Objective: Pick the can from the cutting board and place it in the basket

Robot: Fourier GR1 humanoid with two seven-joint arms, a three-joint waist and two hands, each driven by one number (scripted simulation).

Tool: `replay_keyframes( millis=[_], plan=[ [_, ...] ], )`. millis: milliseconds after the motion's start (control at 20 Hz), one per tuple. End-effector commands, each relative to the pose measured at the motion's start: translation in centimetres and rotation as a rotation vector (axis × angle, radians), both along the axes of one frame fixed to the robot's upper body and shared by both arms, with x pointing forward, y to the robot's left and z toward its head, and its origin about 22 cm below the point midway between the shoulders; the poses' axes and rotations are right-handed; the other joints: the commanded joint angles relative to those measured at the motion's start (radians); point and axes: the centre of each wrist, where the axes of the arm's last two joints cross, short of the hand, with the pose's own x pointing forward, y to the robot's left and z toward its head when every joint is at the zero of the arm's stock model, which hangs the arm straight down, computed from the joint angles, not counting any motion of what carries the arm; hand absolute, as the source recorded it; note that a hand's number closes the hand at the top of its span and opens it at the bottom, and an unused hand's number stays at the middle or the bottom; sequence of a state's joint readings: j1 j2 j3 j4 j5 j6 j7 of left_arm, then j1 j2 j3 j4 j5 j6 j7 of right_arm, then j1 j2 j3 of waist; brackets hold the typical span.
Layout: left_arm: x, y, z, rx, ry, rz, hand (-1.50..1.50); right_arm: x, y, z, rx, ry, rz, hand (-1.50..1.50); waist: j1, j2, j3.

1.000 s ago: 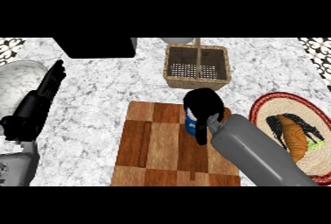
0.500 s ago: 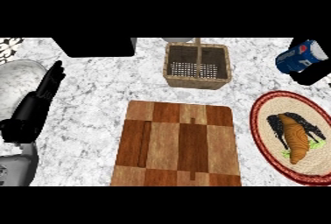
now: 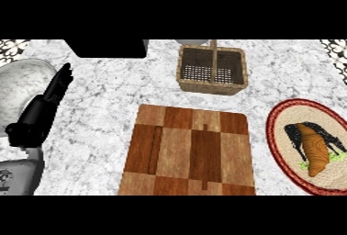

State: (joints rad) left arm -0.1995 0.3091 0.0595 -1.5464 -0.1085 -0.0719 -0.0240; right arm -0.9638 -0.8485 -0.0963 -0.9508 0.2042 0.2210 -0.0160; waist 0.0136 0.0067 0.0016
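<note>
The wooden cutting board (image 3: pixel 190 151) lies bare in the middle of the marble counter, with no can on it. No can shows anywhere in the head view. Behind the board stands the wicker basket (image 3: pixel 211 69) with its upright handle, and nothing is visible inside it. My left hand (image 3: pixel 42 112) rests at the left edge, fingers straight and pointing up, apart from the board. The right hand and its forearm are out of sight.
An oval mat (image 3: pixel 281 124) with a red rim lies at the right. A black appliance (image 3: pixel 108 47) sits at the back left, and a pale rounded object (image 3: pixel 20 87) lies beside the left hand.
The right hand carried the blue can off the board, up to the far right, then both went out of view. The left hand stayed still.
</note>
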Motion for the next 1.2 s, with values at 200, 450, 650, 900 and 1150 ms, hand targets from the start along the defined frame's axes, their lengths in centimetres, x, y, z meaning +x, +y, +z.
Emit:
replay_keyframes(
  millis=[200, 450, 650, 900, 1150],
  plan=[
    [0.3, -0.5, 0.1, -0.003, -0.01, -0.029, 0.0, 1.1, 4.7, 8.3, 0.097, -0.035, 0.201, 1.5, 0.016, -0.002, -0.003],
    [0.6, 1.0, 0.3, -0.001, 0.0, 0.008, 0.0, 2.0, 8.8, 10.4, 0.079, 0.046, 0.255, 1.5, 0.007, -0.004, -0.003],
    [1.0, -1.0, -0.5, 0.009, -0.005, -0.013, 0.0, 2.0, 12.1, 14.0, 0.066, 0.078, 0.27, 1.5, 0.014, 0.0, -0.003],
    [0.7, -1.3, 1.1, -0.002, 0.01, -0.017, 0.0, 3.4, 17.3, 14.3, 0.072, 0.179, 0.255, 1.5, 0.027, 0.001, -0.003],
    [-0.5, -0.1, 0.3, 0.013, -0.024, -0.014, 0.0, 4.7, 18.6, 11.9, -0.012, 0.29, 0.28, 1.5, 0.015, -0.002, -0.003]
  ],
)
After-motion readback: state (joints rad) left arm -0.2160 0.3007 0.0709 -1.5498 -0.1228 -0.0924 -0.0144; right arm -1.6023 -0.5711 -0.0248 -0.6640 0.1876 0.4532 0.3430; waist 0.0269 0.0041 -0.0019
